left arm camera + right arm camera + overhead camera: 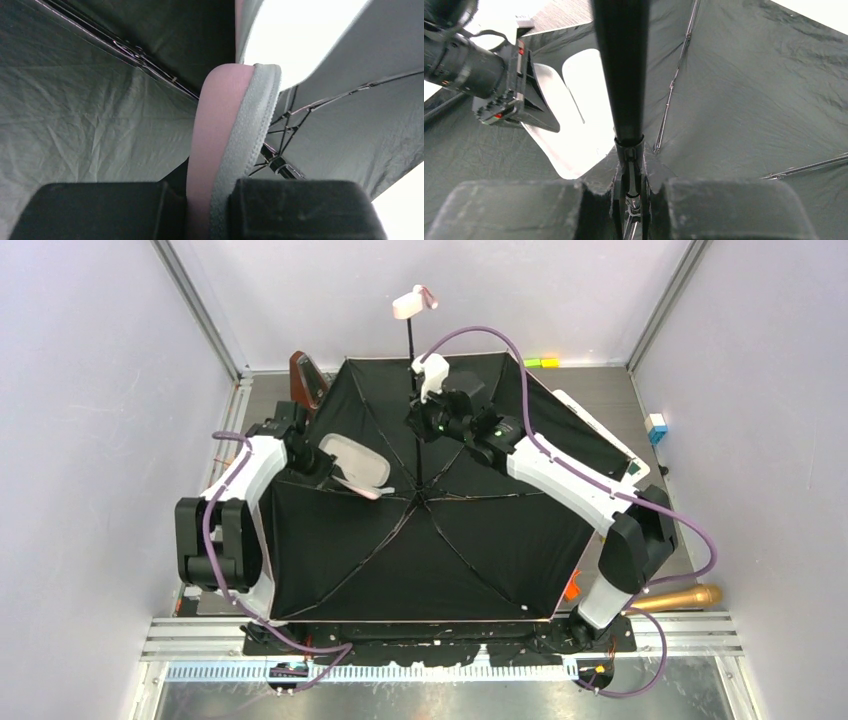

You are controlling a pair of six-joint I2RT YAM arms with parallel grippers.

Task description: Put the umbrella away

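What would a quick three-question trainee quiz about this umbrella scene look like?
1. True or false: the umbrella is folded shut.
2. The right gripper is clamped on the umbrella's: A) shaft, B) handle, C) canopy edge.
3. Short answer: what colour is the fabric flap pinched in the left gripper?
Key: 1 false, it lies open; 2 A; 3 pale pink.

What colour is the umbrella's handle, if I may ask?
The handle is pale pink, best seen in the top external view.
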